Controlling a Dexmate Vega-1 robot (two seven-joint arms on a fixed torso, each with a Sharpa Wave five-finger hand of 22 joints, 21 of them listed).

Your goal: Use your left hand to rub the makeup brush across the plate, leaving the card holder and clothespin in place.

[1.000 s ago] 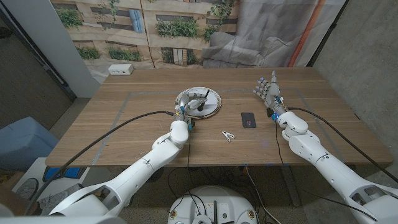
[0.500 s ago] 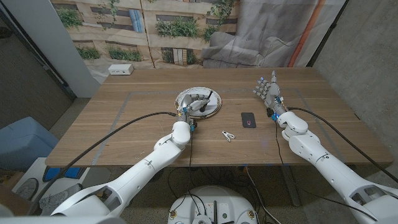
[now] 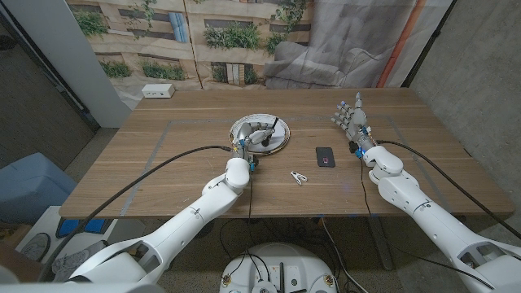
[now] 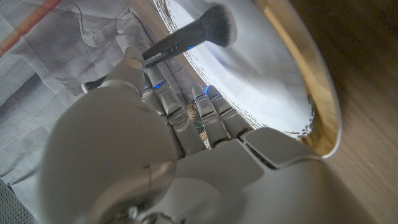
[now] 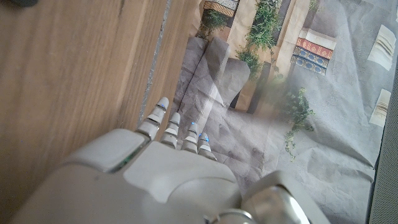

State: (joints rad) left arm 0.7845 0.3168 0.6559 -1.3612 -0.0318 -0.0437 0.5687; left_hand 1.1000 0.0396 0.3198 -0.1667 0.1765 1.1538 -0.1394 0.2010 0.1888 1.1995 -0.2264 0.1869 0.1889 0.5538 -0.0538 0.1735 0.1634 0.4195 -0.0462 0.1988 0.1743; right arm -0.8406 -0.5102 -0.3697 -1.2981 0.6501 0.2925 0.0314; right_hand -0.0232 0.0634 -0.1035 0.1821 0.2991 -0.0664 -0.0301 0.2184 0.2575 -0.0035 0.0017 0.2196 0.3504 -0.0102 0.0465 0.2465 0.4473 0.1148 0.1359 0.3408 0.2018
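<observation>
— Over the plate point(image 3: 281, 139), what is the left robot hand point(image 3: 256, 137) doing?
— Grasping the makeup brush point(image 4: 189, 38), bristles on the plate. Rubbing underway, I judge; next, sweep across.

A wooden surface point(image 3: 163, 155) carries a plate point(image 3: 281, 144) under the left hand point(image 3: 254, 138), a clothespin point(image 3: 299, 177) and a dark card holder point(image 3: 325, 156) beside it, toward the right hand point(image 3: 351, 118).
</observation>
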